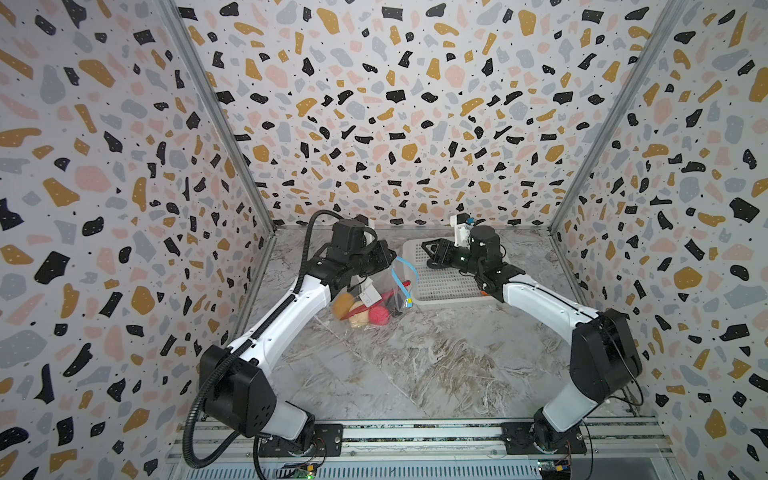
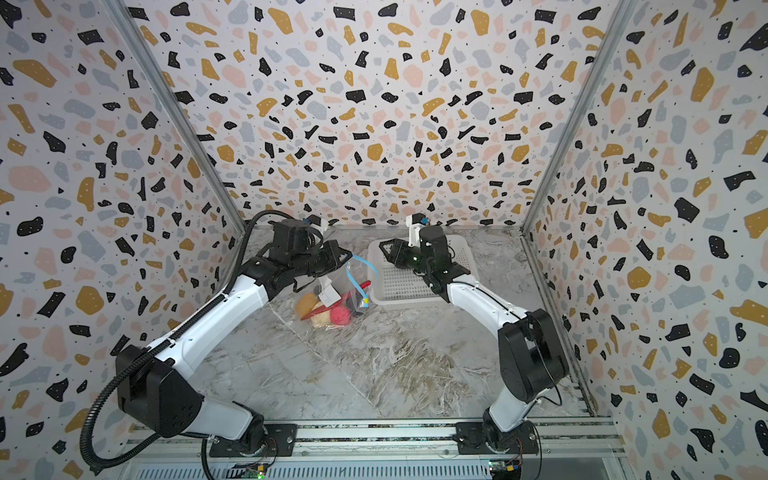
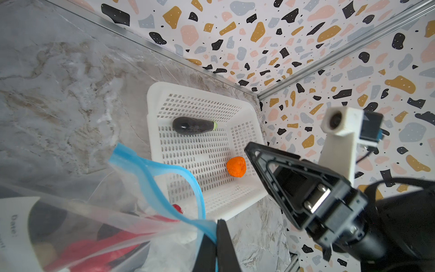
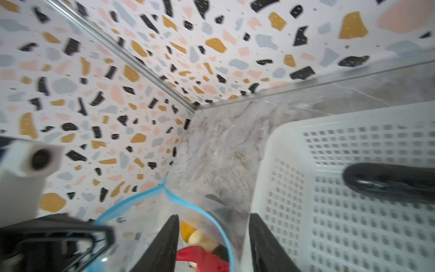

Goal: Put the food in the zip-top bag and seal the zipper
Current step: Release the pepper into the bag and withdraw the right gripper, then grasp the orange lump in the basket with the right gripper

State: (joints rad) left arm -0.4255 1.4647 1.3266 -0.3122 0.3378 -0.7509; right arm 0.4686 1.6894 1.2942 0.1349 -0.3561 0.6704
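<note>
The clear zip-top bag (image 1: 376, 291) hangs slumped on the marble floor, and my left gripper (image 3: 217, 223) is shut on its light-blue zipper (image 3: 164, 169) at the mouth edge. Inside lie a yellow-orange ball (image 1: 343, 305), a cream ball (image 1: 358, 318), a pink-red ball (image 1: 379, 314) and a red chili (image 1: 395, 291). My right gripper (image 4: 213, 217) stands open above the bag's gaping mouth, nothing between its fingers. A dark purple eggplant (image 3: 193, 126) and an orange ball (image 3: 236, 166) lie in the white basket (image 3: 150, 131).
The perforated basket (image 1: 440, 286) stands at the back right, touching the bag's right side and close to the rear wall. The right arm reaches over it. Patterned walls close in on three sides.
</note>
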